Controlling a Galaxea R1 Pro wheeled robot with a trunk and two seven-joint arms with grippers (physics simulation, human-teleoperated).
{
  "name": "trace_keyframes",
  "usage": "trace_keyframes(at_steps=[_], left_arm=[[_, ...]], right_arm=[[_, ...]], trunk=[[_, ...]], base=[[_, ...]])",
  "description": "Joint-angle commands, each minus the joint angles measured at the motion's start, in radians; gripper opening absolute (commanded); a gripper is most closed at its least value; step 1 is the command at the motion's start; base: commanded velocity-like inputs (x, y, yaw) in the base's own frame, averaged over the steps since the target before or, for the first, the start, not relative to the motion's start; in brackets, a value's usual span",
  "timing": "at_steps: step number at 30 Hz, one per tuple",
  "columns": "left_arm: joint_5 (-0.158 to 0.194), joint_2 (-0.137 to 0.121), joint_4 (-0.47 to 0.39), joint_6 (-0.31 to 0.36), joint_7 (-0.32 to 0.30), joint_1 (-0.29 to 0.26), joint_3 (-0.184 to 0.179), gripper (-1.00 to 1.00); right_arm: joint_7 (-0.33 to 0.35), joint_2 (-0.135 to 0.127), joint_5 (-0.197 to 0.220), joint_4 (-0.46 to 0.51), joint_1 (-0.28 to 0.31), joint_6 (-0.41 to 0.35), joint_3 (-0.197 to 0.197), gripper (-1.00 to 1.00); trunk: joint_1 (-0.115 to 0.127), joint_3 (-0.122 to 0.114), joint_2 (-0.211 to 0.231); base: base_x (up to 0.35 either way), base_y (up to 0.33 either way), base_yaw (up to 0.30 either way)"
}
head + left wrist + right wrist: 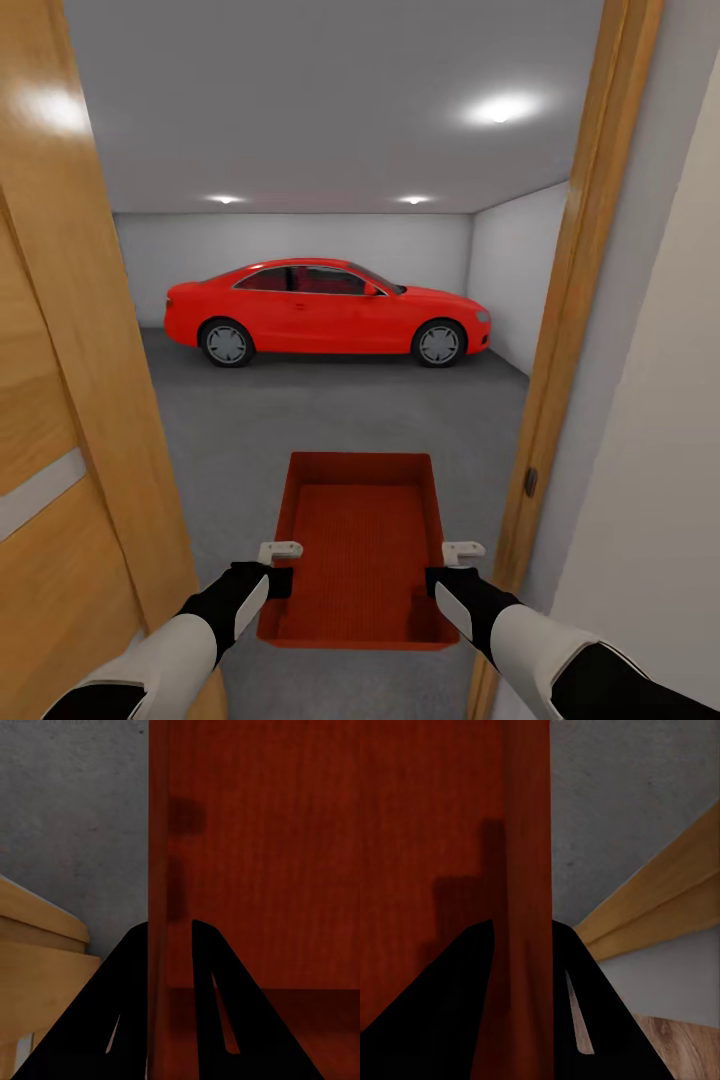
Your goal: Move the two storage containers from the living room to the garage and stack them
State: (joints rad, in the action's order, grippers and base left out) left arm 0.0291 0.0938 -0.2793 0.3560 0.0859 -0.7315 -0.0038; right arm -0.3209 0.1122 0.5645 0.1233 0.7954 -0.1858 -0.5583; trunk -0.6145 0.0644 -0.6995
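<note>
At the garage doorway, head view: orange-red storage container (pixel 360 545) carried open-top up, level, between both arms, over the grey concrete floor (pixel 300 420) just past the threshold. Left claw (pixel 281 566) clamps the container's left long wall; right claw (pixel 452 566) clamps the right long wall, roughly opposite. Left wrist view confirms: left claw (pixel 170 934) has one black finger outside and one inside the thin ribbed wall (pixel 159 832), clenched on it. Right wrist view likewise: right claw (pixel 523 930) straddles its wall (pixel 526 832), clenched. Red car (pixel 325 313) parked broadside near the far wall, well apart from the container. Open wooden door (pixel 70 400) close on the left, door frame (pixel 570 330) close on the right; the container sits between them with modest room each side. Risks, as I judge them: a forearm or the container's corner could clip the frame or door if the base drifts sideways while passing through; thin walls pinched at mid-length could flex or slip if the arms spread or close unevenly, tilting the bin. Arm pose: both forearms extended forward and low, converging toward the container, wrists turned inward so the claws meet the walls from above and behind. Only one container seen; placement on floor not yet done.
</note>
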Motion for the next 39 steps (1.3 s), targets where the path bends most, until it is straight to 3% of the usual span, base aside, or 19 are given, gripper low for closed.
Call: trace_keyframes(at_steps=[1, 10, 39], left_arm=[[-0.020, 0.007, 0.000, 0.008, 0.011, 0.000, 0.005, -1.00], [-0.019, 0.007, 0.000, 0.006, 0.011, 0.000, 0.006, -1.00], [-0.018, 0.006, 0.000, 0.003, 0.011, 0.000, 0.007, -1.00]], right_arm=[[-0.009, 0.003, -0.024, 0.002, 0.001, -0.008, -0.017, -1.00], [-0.009, 0.003, -0.024, 0.002, 0.001, -0.008, -0.017, -1.00], [-0.009, 0.003, -0.025, 0.002, 0.001, -0.008, -0.017, -1.00]], trunk=[[0.000, 0.002, -0.002], [0.000, 0.002, -0.002], [0.000, 0.002, -0.002]], base=[[0.001, 0.003, 0.000], [0.079, 0.000, 0.000], [0.318, 0.000, 0.000]])
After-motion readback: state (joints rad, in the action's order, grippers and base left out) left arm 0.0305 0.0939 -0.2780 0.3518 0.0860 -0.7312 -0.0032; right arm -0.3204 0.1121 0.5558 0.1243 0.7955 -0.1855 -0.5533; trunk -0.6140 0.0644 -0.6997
